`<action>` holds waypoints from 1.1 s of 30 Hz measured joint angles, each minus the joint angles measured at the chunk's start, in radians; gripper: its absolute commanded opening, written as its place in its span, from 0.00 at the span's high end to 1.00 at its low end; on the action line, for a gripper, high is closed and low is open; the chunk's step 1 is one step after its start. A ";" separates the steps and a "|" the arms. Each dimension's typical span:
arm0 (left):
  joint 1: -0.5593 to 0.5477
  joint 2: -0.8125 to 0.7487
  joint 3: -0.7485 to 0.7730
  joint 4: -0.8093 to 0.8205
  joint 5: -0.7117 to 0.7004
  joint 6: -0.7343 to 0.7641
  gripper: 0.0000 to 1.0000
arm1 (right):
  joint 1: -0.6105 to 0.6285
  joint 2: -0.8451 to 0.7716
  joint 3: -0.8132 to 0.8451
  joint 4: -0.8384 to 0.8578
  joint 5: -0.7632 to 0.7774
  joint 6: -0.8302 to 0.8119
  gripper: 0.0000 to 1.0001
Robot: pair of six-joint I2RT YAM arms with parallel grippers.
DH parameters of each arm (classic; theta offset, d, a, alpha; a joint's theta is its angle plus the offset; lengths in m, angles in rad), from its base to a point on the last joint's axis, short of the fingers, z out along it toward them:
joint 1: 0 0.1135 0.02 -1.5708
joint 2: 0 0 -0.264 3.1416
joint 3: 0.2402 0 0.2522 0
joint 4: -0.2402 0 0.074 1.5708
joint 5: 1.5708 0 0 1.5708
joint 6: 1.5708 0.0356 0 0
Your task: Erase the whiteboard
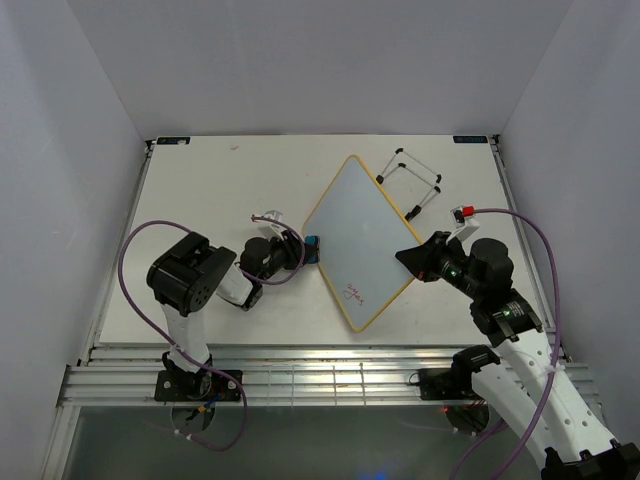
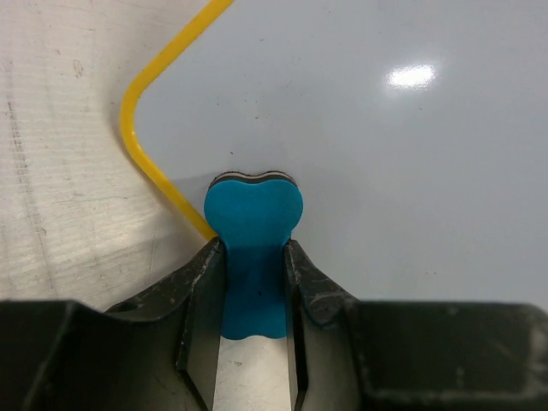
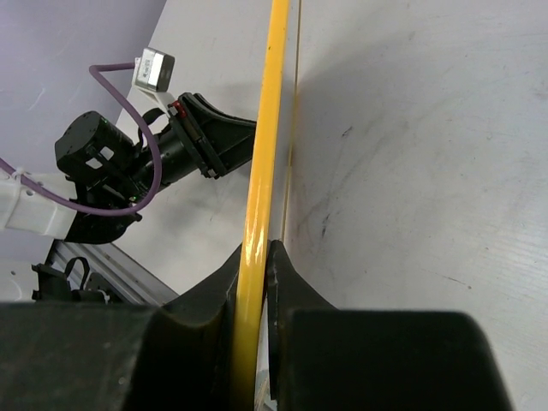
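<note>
1. Two arms worked over the table point(image 1: 200, 190) in the top view. The whiteboard point(image 1: 358, 240) lay diamond-wise at mid-frame, its bottom corner close to the table's front edge, with bare tabletop open to the left and lower centre. A wire stand point(image 1: 410, 180) sat just beyond its upper-right edge, and some red writing point(image 1: 355, 292) showed near the board's bottom corner. The left gripper point(image 1: 305, 247) met the board's left corner, the right gripper point(image 1: 412, 257) its right corner.
2. Left wrist view: the left gripper point(image 2: 254, 253) was clamped on a blue eraser point(image 2: 253, 218). The eraser's head rested on the white surface just inside the rounded corner of the yellow frame point(image 2: 137, 128). Wide blank board stretched to the upper right.
3. Right wrist view: the right gripper point(image 3: 254, 265) was closed tight on the yellow frame point(image 3: 265, 128), which ran straight up the picture's centre. The left arm point(image 3: 111, 163) appeared at upper left.
</note>
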 measured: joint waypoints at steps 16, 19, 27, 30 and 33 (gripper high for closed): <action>0.059 -0.004 0.108 -0.159 0.121 0.064 1.00 | 0.000 -0.037 0.011 -0.050 -0.006 -0.031 0.92; 0.007 -0.039 0.104 -0.187 0.069 0.074 1.00 | 0.000 -0.048 -0.020 -0.016 -0.001 -0.038 0.92; -0.358 -0.148 0.077 -0.140 -0.115 0.085 1.00 | -0.014 -0.007 -0.073 0.121 0.055 -0.039 0.92; -0.449 -0.148 0.071 -0.100 -0.145 0.080 1.00 | -0.014 0.013 -0.073 0.145 0.067 -0.043 0.92; -0.479 -0.148 0.061 -0.074 -0.163 0.071 1.00 | -0.014 0.016 -0.073 0.152 0.066 -0.040 0.92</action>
